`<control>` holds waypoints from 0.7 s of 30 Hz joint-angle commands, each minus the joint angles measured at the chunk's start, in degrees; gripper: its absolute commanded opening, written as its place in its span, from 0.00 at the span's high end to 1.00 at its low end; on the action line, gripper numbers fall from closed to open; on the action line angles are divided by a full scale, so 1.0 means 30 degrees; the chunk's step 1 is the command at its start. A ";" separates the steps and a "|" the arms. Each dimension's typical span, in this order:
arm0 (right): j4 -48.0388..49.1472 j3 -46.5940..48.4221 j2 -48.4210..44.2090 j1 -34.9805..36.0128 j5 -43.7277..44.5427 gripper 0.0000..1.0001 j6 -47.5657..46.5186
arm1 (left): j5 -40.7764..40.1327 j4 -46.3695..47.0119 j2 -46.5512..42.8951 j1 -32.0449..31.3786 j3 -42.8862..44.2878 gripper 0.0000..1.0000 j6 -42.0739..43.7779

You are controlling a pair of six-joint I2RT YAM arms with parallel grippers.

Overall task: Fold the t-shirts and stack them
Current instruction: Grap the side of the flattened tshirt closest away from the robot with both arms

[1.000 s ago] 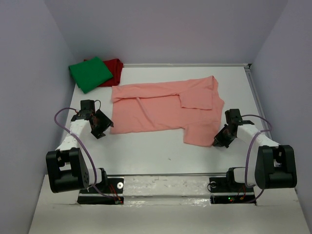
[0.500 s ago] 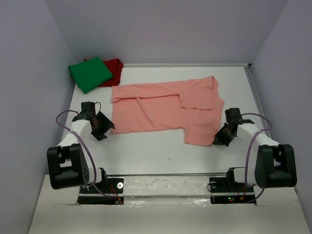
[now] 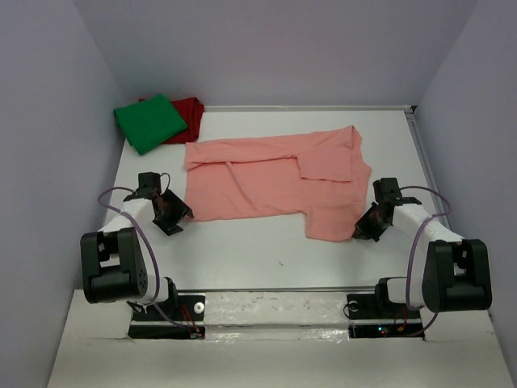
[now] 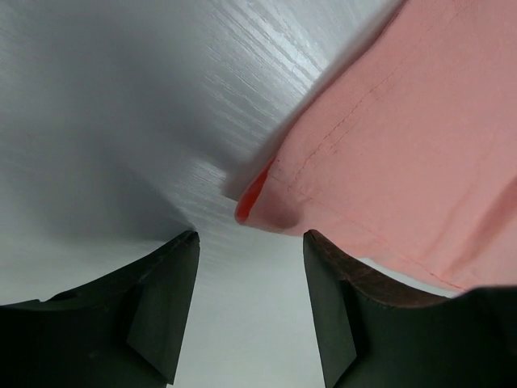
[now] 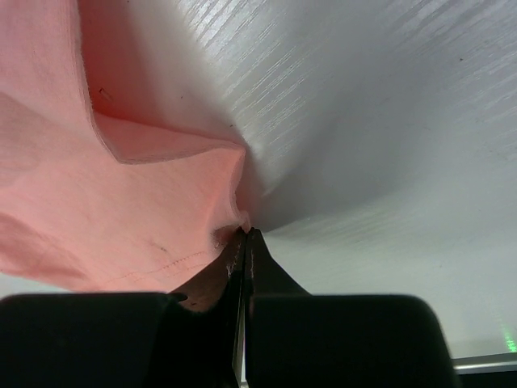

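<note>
Top external: the salmon-pink t-shirt (image 3: 271, 182) is lying spread out and partly folded over itself mid-table (image 3: 266, 255). The green t-shirt (image 3: 150, 122) is sitting folded at the far left corner, overlapping the dark red t-shirt (image 3: 190, 109) behind it. The left gripper (image 3: 174, 214) is resting low at the pink shirt's near left corner. The right gripper (image 3: 363, 226) is sitting at its near right corner.

Left wrist: the left gripper (image 4: 250, 242) is standing with its jaws spread apart and gripping nothing. The shirt's (image 4: 404, 145) hemmed corner is lying just ahead of the gap, on the table (image 4: 121, 105). The hem is running along the right finger; contact there is unclear.

Right wrist: the right gripper (image 5: 245, 234) is fully closed, its fingertips pinching a puckered corner of the pink shirt (image 5: 105, 210). The fabric is bunching toward the tips above the table (image 5: 388, 121).
</note>
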 commanded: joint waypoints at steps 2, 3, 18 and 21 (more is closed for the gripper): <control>0.0232 0.0676 -0.0012 -0.0075 -0.0007 1.00 -0.0149 | 0.0040 0.0619 0.0341 0.0140 0.0358 0.34 -0.0143; 0.0232 0.0647 -0.0012 -0.0075 -0.0036 1.00 -0.0149 | 0.0069 0.0706 0.0487 0.0140 0.0358 0.34 -0.0172; 0.0262 0.0881 0.0018 -0.0075 -0.0359 1.00 -0.0325 | 0.0274 0.1439 0.1309 0.0140 0.0417 0.64 -0.0202; 0.0262 0.0911 -0.0012 -0.0075 -0.0388 1.00 -0.0354 | 0.0333 0.1498 0.1425 0.0169 0.0387 0.73 -0.0202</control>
